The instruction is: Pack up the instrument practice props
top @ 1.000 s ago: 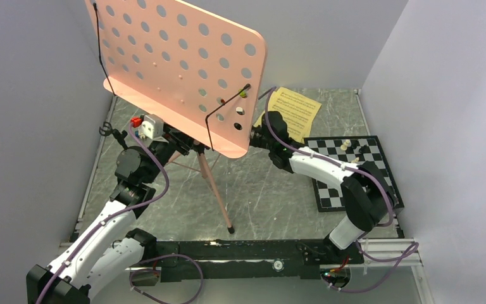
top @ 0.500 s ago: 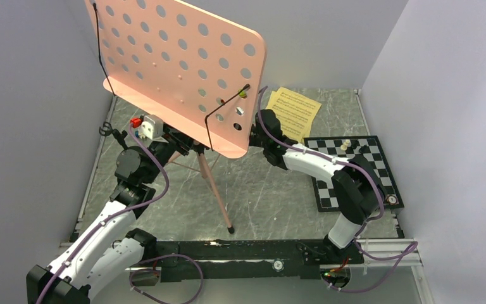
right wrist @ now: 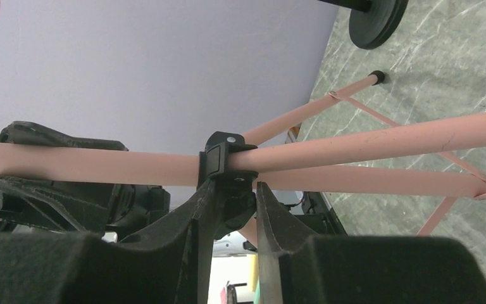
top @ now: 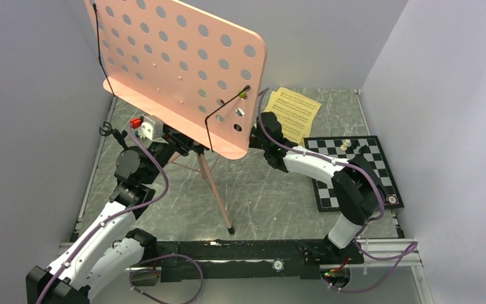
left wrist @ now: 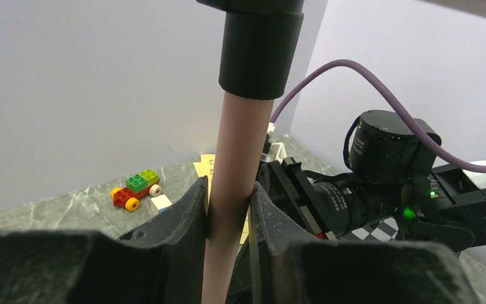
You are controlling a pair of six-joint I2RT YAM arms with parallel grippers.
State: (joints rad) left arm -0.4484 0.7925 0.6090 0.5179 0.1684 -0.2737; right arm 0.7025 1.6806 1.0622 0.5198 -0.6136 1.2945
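From here I see the music stand (top: pixel 177 117) as matt pink painted metal, its pole smooth and faintly speckled. The tabletop (top: pixel 259 190) looks like smooth grey veined stone, and the sheet-music pages (top: pixel 297 111) are yellow paper.

middle: pink music stand (top: pixel 164 101) plus tripod legs (top: pixel 215 190) block me
right: chessboard (top: pixel 383 168) in my way
between: table (top: pixel 272 202) gap, I'd fit

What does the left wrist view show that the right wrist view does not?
Left wrist only: the toy block car by the wall. Right wrist only: the black hub where the tripod legs meet, and a black round base. Both: the pink music stand, held in each view by that arm's own gripper (left gripper on the pole, right gripper on the hub), and the marble table.
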